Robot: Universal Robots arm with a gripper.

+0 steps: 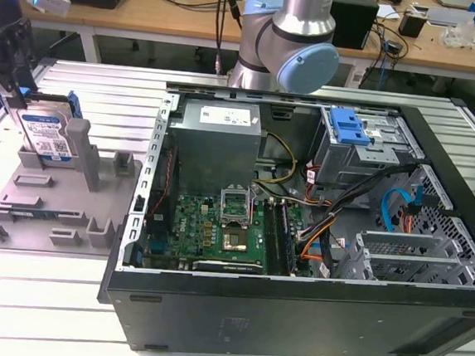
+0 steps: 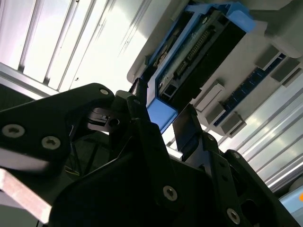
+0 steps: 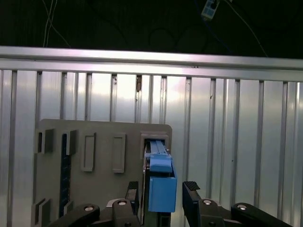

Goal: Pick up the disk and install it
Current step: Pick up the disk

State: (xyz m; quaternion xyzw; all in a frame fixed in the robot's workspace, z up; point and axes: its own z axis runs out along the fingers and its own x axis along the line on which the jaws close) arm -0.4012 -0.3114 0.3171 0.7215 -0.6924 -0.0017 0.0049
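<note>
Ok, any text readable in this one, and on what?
Nothing can be quoted.
Label on the disk: barcode and print, too small to read.
White sticker on the grey box: too small to read.

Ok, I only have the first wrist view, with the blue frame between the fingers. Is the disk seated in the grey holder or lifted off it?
Observer: Seated. In the exterior view the disk stands on edge in a slot of the grey holder, with the gripper at its top.
Operator: Where is the computer case from there?
Observer: The open case lies to the exterior view's right of the holder, on the same slatted table.
Operator: Which disk edge am I facing?
Observer: The second wrist view shows a connector row along the edge nearest the gripper.
</note>
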